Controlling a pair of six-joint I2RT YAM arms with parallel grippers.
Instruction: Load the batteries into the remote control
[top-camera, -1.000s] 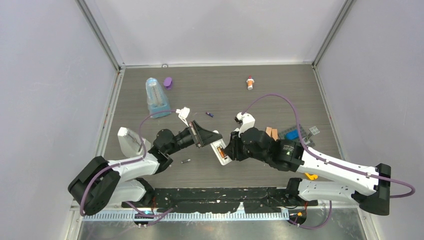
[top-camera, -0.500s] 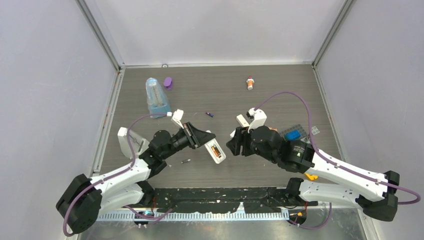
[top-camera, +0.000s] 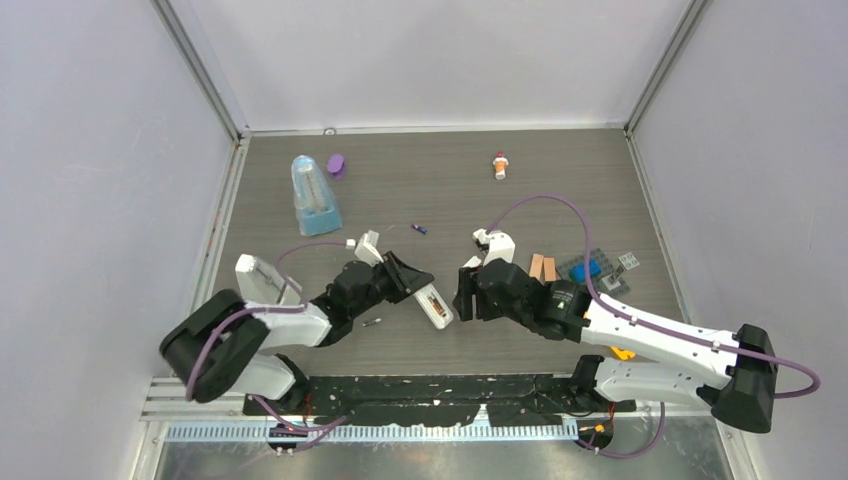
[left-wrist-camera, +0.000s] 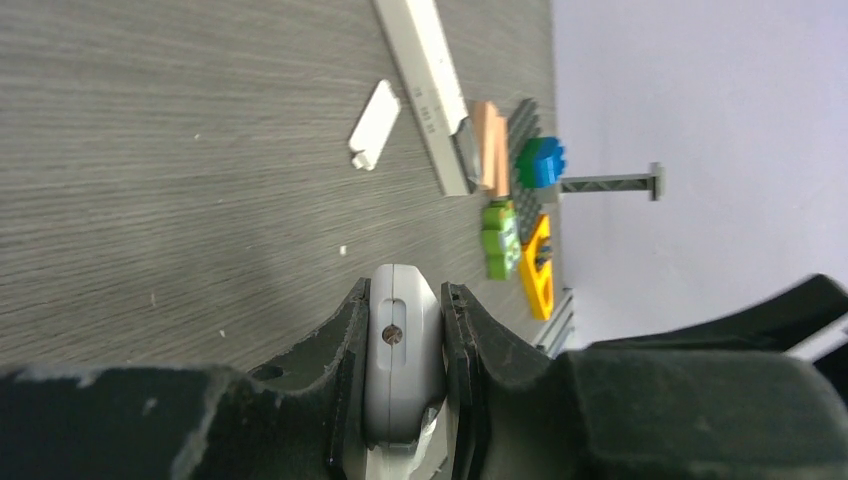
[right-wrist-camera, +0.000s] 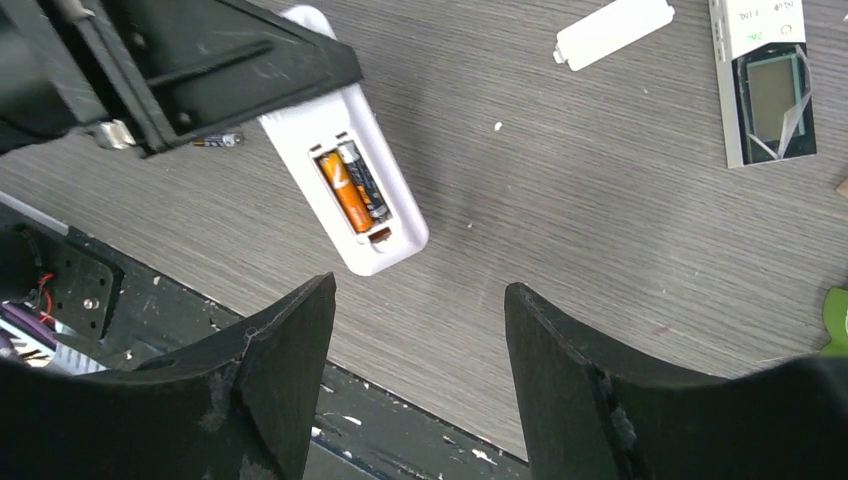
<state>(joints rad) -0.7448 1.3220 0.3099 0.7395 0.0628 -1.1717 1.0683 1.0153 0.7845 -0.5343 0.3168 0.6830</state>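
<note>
My left gripper (top-camera: 412, 286) (left-wrist-camera: 405, 292) is shut on one end of the remote control (top-camera: 435, 306) (left-wrist-camera: 401, 345), a white handset held just above the table. Its back faces up with the compartment uncovered. An orange battery (right-wrist-camera: 343, 191) and a dark battery (right-wrist-camera: 366, 183) lie side by side inside it. My right gripper (top-camera: 463, 293) (right-wrist-camera: 418, 288) stands open just right of the remote (right-wrist-camera: 372, 235), with nothing between its fingers. A dark battery (top-camera: 371, 322) (right-wrist-camera: 216, 142) lies on the table below the left gripper. A purple battery (top-camera: 420, 229) lies farther back.
The loose white compartment cover (right-wrist-camera: 613, 30) (left-wrist-camera: 375, 124) lies beside a white bar with a screen (right-wrist-camera: 765, 85) (left-wrist-camera: 428, 95). Toy bricks (top-camera: 588, 268) (left-wrist-camera: 540, 165) sit at right, a red-and-white bottle (top-camera: 500, 165) at the back, a clear blue container (top-camera: 312, 196) back left.
My right gripper has opened. The left gripper keeps hold of the remote, which has come down closer to the table.
</note>
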